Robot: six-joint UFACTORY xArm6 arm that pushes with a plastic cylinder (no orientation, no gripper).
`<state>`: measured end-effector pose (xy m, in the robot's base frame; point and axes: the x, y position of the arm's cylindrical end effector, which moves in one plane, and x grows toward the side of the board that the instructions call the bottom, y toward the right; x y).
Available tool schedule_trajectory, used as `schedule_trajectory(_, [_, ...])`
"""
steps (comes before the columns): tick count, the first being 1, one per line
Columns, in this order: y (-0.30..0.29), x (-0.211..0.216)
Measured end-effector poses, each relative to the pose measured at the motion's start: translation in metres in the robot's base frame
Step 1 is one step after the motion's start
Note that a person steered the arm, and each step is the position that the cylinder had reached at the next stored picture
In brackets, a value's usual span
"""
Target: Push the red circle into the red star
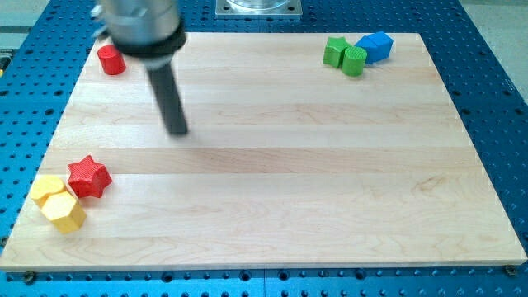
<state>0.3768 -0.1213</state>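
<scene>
We start with the wooden board (280,165), pale and wide, resting on a blue perforated table (487,82). Above it hangs our arm's dark rod, blurred at the collar, and my tip (178,130) sits on bare wood in the board's upper left part, touching no block.

The relation that matters: the red circle (110,59) lies up and to the view's left of my tip, near the board's top left corner, while the red star (88,176) lies well below it, near the left edge toward the view's bottom. So the circle must travel almost straight down the view, with a slight lean left. We judge that my tip has to get round to the circle's far side, above it, before any push makes sense; from where it stands now it would only drive the circle off the corner.

The rod has nothing to open or close and it carries nothing.

Just beside the star, touching it or nearly so, sit two yellow blocks (56,202). Far off at the top right cluster a green star (334,50), a green cylinder (354,61) and a blue block (376,46).
</scene>
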Motion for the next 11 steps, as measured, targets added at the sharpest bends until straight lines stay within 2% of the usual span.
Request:
schedule_trajectory(1, [-0.054,-0.100])
schedule_trajectory(2, [-0.132,-0.156])
schedule_trajectory(3, [-0.134,-0.108])
schedule_trajectory(4, [-0.081,-0.017])
schedule_trajectory(5, [-0.081,0.047])
schedule_trajectory(6, [-0.101,0.054])
schedule_trajectory(7, [-0.089,0.071])
schedule_trajectory(8, [-0.049,0.062])
schedule_trajectory(9, [-0.068,0.079])
schedule_trajectory(11, [-0.097,0.082])
